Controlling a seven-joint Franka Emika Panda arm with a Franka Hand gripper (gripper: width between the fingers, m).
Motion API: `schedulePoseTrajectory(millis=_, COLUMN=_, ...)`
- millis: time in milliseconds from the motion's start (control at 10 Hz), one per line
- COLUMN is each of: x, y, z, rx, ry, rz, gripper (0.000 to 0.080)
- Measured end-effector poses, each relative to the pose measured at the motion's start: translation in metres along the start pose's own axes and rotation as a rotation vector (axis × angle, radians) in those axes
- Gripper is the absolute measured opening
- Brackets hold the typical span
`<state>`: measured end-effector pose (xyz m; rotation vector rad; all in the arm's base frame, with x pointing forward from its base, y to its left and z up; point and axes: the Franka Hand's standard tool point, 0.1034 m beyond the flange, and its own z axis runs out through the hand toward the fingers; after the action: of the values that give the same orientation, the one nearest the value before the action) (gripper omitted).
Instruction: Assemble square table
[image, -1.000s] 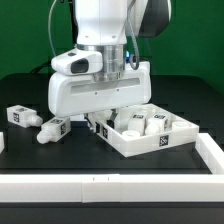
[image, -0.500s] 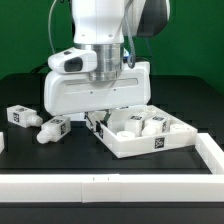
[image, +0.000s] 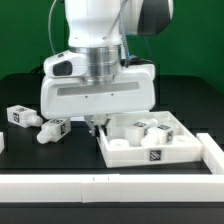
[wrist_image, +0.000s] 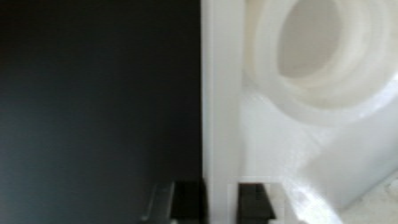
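Nearest the exterior camera, a long white border bar (image: 60, 185) ran across the front of the black table (image: 30, 165). Just beyond it, toward the exterior view's right, the square table top (image: 125, 153) lay flat with its rim up and a tag on its near wall. At least two tagged legs (image: 160, 130) lay inside it. Two loose legs (image: 50, 130) lay on the table toward the exterior view's left, near the slab but apart from it.

Farther back, at the slab's left rim, the end effector (image: 97, 124) was down under the big white wrist. The wrist view showed its dark fingertips (wrist_image: 183, 200) closed on the thin rim wall, one outside over the black table and one inside. A round corner socket (wrist_image: 329, 55) lay just past the grip.

The step in hand looked like positioning the slab before any leg was fitted, as no leg stood in a socket. The next move would call for a low, level slide, so that the slab did not tip and the legs inside did not roll. After that the rim could be released and a leg picked up.
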<state>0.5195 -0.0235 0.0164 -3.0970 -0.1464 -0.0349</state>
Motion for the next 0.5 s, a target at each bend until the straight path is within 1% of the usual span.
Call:
schedulePoseTrajectory(millis=100, x=0.0116, y=0.0006, z=-0.0007, rx=-0.004, ry=0.006, rz=0.030, gripper=0.0054)
schedulePoseTrajectory(millis=200, x=0.0135, y=0.0017, z=-0.0016, rx=-0.005, ry=0.009, rz=0.031, gripper=0.0054)
schedulePoseTrajectory(millis=500, x=0.0115, y=0.0024, z=0.0003, rx=-0.005, ry=0.005, rz=0.031, gripper=0.0055)
